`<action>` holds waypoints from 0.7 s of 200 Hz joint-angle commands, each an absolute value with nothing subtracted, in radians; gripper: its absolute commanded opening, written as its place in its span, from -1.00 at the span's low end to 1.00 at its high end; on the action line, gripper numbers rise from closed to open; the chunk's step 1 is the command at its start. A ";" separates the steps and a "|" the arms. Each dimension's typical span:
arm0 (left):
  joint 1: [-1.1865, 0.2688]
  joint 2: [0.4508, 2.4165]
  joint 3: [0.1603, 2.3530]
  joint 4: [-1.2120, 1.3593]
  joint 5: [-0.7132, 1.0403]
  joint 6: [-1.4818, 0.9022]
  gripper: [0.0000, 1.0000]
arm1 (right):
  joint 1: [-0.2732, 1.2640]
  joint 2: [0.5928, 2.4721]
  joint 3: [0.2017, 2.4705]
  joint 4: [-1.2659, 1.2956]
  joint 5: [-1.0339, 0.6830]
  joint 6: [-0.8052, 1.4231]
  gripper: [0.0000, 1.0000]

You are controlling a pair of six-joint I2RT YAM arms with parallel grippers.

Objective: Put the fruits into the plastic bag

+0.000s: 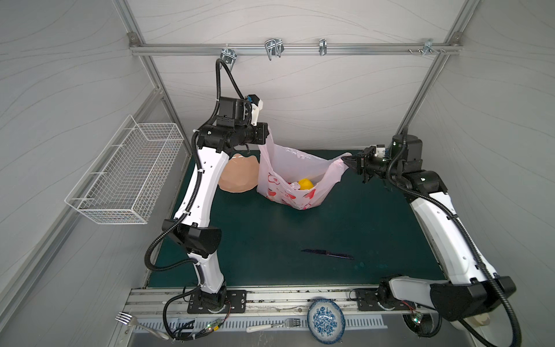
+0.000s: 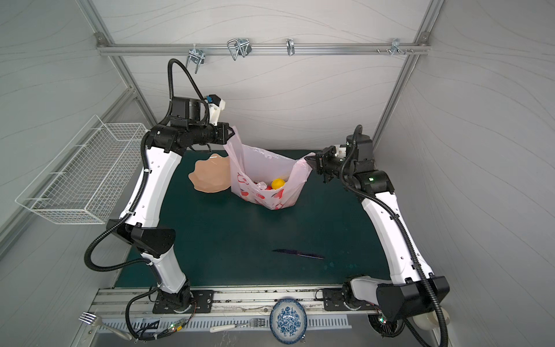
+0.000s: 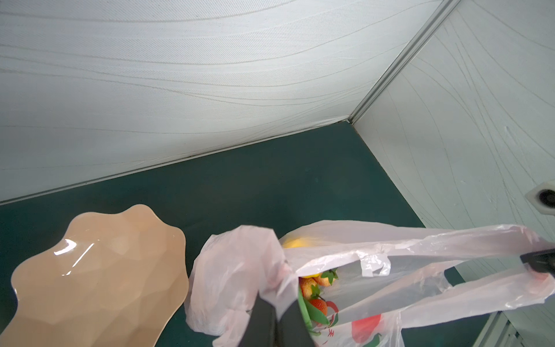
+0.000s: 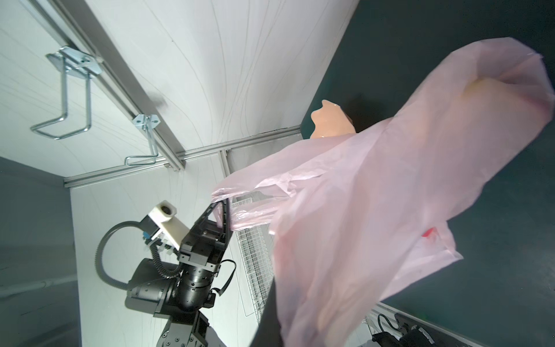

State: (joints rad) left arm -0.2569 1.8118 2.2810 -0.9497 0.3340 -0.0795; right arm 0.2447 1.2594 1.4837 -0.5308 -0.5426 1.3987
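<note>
Left end effector (image 1: 267,133) was clamped tight on one handle of the one plastic bag (image 1: 282,168). The right end effector (image 1: 345,160) was clamped on the other handle. In both top views the bag hung open between them, its bottom on the green tabletop (image 1: 360,228), with one lemon (image 1: 305,184) inside. One bowl (image 1: 240,175) sat just beside the bag. One knife (image 1: 327,254) lay well apart.

In the left wrist view, strawberries showed inside. The bag hid the rest.

In the right wrist view, the bag covered part of the bowl.
</note>
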 commanded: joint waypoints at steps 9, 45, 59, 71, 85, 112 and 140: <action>-0.258 1.749 2.220 -0.881 0.344 -0.066 -1.00 | 0.216 1.256 1.518 -0.510 -0.575 1.387 -1.00; -0.258 1.735 2.137 -0.887 0.331 -0.044 -1.00 | 0.207 1.216 1.346 -0.455 -0.583 1.396 -1.00; -0.258 1.716 2.107 -0.860 0.378 -0.044 -1.00 | 0.195 1.193 1.297 -0.438 -0.574 1.400 -1.00; -0.258 1.686 2.067 -0.816 0.424 -0.066 -1.00 | 0.179 1.186 1.296 -0.453 -0.570 1.379 -1.00; -0.258 1.638 1.996 -0.730 0.476 -0.106 -1.00 | 0.159 1.188 1.317 -0.471 -0.582 1.355 -0.81; -0.258 1.539 1.852 -0.551 0.510 -0.188 -0.27 | 0.140 1.204 1.377 -0.497 -0.606 1.310 -0.30; -0.254 1.457 1.760 -0.509 0.443 -0.243 0.43 | 0.124 1.211 1.418 -0.543 -0.621 1.233 0.22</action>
